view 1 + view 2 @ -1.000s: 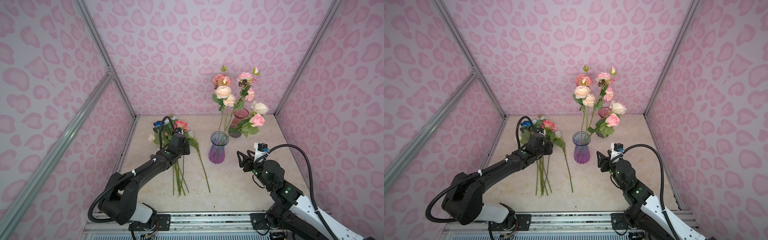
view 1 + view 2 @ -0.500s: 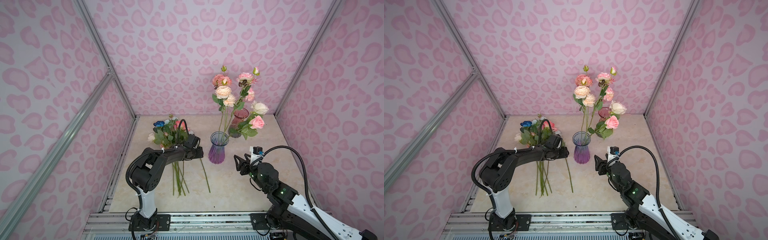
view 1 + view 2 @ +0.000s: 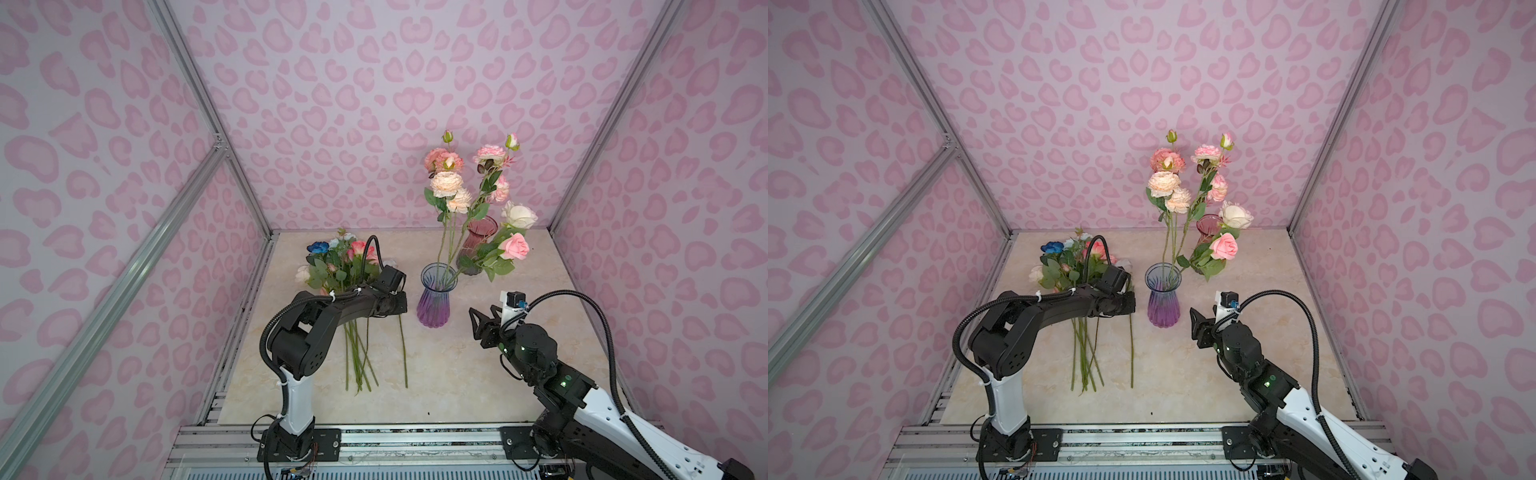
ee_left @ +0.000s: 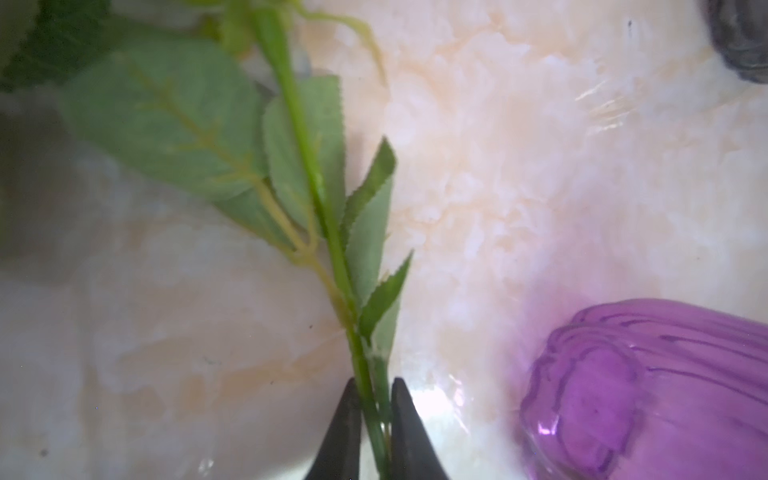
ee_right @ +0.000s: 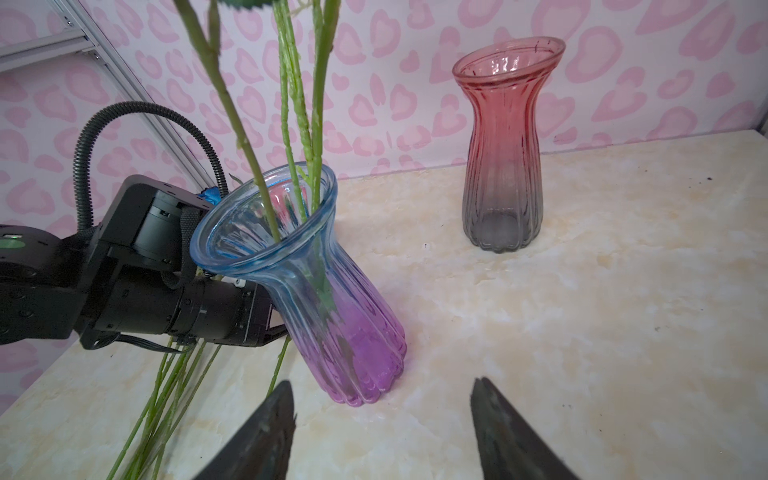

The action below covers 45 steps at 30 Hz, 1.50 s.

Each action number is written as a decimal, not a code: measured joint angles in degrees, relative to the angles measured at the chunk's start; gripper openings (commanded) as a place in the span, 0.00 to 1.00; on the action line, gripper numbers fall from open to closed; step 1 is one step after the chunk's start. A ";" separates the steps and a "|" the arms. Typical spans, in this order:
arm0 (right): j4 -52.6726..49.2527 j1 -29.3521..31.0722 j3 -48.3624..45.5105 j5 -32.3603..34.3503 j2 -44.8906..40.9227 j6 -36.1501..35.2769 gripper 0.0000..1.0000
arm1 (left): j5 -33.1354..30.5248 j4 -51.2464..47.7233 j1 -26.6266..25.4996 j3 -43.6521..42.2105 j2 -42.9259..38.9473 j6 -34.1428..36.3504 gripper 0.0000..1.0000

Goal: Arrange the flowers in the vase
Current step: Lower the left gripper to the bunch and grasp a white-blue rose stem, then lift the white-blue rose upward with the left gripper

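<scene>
Green stem point(image 4: 332, 232) clamped by left fingers point(image 4: 341, 432): only left wrist view shows it; right fingers point(image 5: 266, 432) apart.

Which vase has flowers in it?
The blue-and-purple vase, with green stems standing inside it. The red vase behind it is empty.

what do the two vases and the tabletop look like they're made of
Blue-purple vase: likely tinted glass, glossy; stems show through its ribbed wall. Red vase: same ribbed see-through glass, maybe plastic. Tabletop: marble-look slab, cream veining, slight sheen; possibly laminate.
</scene>
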 measured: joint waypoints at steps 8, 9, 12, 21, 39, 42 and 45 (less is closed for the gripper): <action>0.26 -0.04 2.10 -0.94 1.16 0.02 0.68 | 0.13 -0.98 -0.09 -0.42 -6.47 3.30 0.09; 0.22 -0.04 2.45 -1.11 1.25 0.02 0.68 | 0.37 -0.98 -0.13 -0.61 -7.69 3.69 0.09; 0.20 -0.04 3.28 -1.11 1.18 0.00 0.68 | 0.42 -1.05 -0.13 -1.40 -11.30 4.55 0.07; -0.50 0.02 4.22 -1.97 0.11 0.02 0.69 | -2.34 -1.70 0.55 -4.57 -22.64 5.49 0.04; -3.28 -0.90 -0.17 -10.88 -4.96 1.70 0.72 | -4.87 26.77 -1.92 -16.17 -50.34 14.10 0.04; -2.86 -1.31 -0.61 -10.91 -3.54 2.99 0.72 | -4.00 33.48 -2.60 -13.62 -49.37 16.57 0.04; -1.84 -1.40 -0.68 -10.88 -2.47 3.32 0.72 | -3.08 40.94 -2.80 -10.47 -47.45 17.57 0.04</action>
